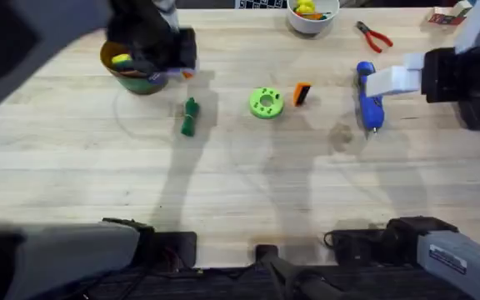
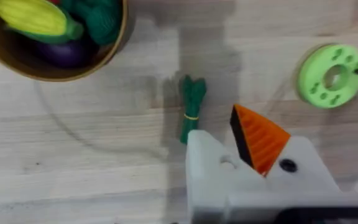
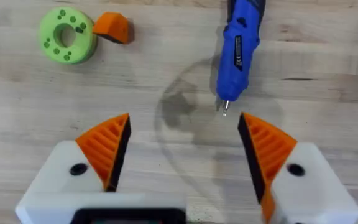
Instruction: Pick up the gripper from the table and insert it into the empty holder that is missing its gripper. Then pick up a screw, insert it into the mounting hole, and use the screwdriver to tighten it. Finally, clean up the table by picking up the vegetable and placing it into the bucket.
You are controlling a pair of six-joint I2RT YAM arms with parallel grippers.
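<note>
Fingers: right gripper [image 3: 182, 152] 2 ribbed orange wedges apart; left gripper [image 2: 229, 149] 1 wedge, spacing unclear; blue screwdriver [image 3: 238, 46] smooth.

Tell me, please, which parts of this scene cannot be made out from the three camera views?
- Screws: too small to tell apart on or near the green disc in the overhead view.
- Left gripper: whether open or shut; one white finger base lacks its orange pad.
- Bucket: partly hidden by the dark, blurred left arm overhead; cut off by the left wrist view's edge.
- Screwdriver: its rear end is cut off by the right wrist view's edge.

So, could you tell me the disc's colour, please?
Bright green disc, clearest in the right wrist view.
</note>
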